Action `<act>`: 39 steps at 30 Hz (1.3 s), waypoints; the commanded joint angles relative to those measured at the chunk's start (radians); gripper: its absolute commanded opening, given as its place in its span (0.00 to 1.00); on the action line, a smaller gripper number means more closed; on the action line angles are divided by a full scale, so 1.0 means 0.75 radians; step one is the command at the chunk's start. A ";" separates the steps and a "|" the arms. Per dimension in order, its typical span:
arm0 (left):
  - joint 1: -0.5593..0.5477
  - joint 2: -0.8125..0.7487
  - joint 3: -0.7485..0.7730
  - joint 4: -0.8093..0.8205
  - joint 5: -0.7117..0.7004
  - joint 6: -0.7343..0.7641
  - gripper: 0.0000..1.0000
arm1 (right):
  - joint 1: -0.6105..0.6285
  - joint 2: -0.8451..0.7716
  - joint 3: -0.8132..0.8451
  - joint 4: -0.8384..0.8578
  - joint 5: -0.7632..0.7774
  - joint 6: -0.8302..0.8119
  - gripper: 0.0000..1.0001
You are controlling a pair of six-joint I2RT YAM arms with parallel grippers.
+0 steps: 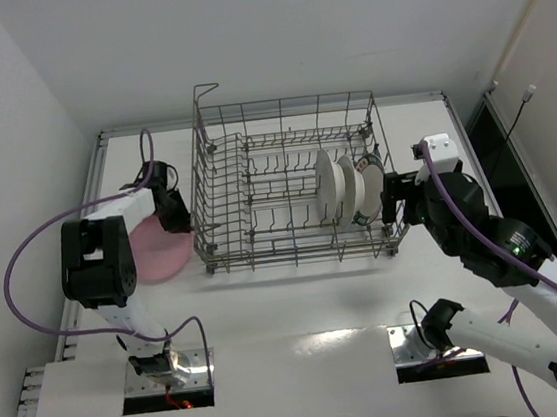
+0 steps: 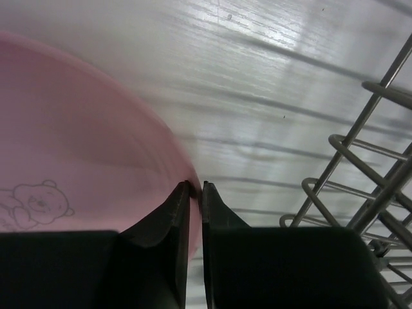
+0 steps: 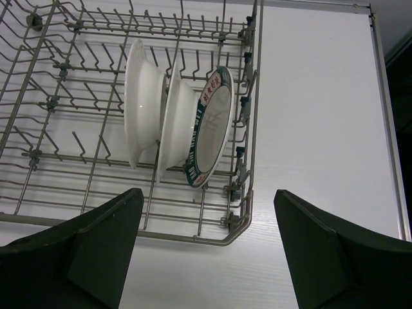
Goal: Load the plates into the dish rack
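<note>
The grey wire dish rack [image 1: 223, 237] stands mid-table. Two white plates [image 1: 327, 185] [image 1: 349, 184] and the teal-rimmed plate [image 1: 368, 168] stand upright in its right end; in the right wrist view they show as white plates [image 3: 143, 109] [image 3: 177, 119] and teal-rimmed plate [image 3: 212, 125]. The pink plate [image 1: 155, 251] lies left of the rack. My left gripper [image 1: 172, 218] is shut on the pink plate's rim [image 2: 96, 141], fingers [image 2: 172, 219] pinching its edge. My right gripper [image 1: 390, 201] is open and empty just outside the rack's right side, with its fingers [image 3: 96, 238] wide apart.
The rack's wire side [image 2: 360, 193] is close to the right of my left gripper. A raised corner loop [image 1: 205, 90] tops the rack's far left. White walls border the table at the back and left. A dark gap [image 1: 499, 158] runs along the right edge.
</note>
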 commanded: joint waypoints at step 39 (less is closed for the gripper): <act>-0.418 -0.934 0.219 1.031 0.504 -0.575 0.00 | -0.003 0.089 0.159 -0.028 0.043 0.021 0.81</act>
